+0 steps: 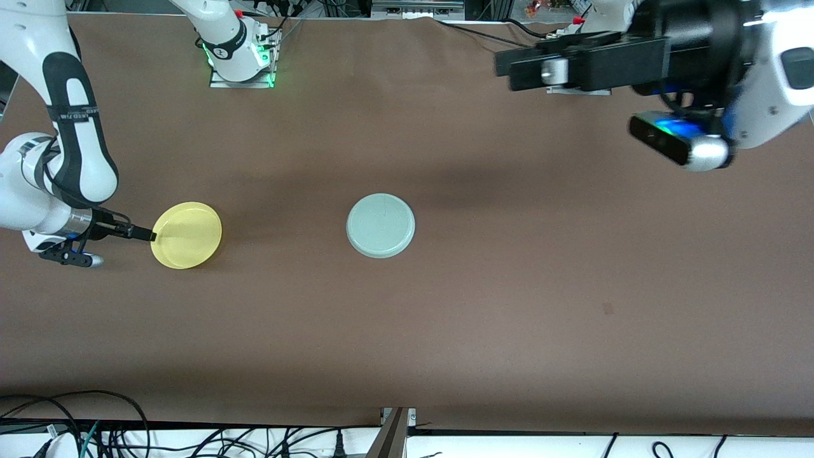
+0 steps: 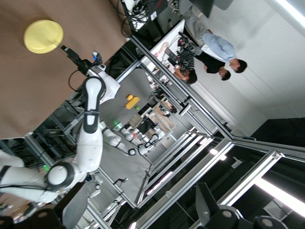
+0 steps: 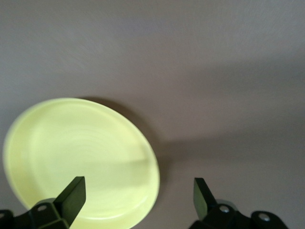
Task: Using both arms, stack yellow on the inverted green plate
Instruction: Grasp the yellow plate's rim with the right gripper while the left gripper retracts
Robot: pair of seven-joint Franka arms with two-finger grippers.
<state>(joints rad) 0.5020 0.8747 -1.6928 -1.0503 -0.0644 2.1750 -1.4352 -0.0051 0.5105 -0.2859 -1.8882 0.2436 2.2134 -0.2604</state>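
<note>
The yellow plate (image 1: 187,235) lies on the brown table toward the right arm's end; it also shows in the left wrist view (image 2: 43,36) and the right wrist view (image 3: 81,160). My right gripper (image 1: 147,235) is low at its rim, open, with one finger over the plate and the other over bare table (image 3: 137,195). The pale green plate (image 1: 380,225) lies flat mid-table, untouched. Raised high over the left arm's end of the table, my left gripper (image 1: 506,70) is held level, open and empty (image 2: 140,207).
The right arm's base (image 1: 240,60) with a green light stands at the table's top edge. Cables (image 1: 95,432) run along the edge nearest the front camera. Past the table's end the left wrist view shows metal racks and three people (image 2: 217,55).
</note>
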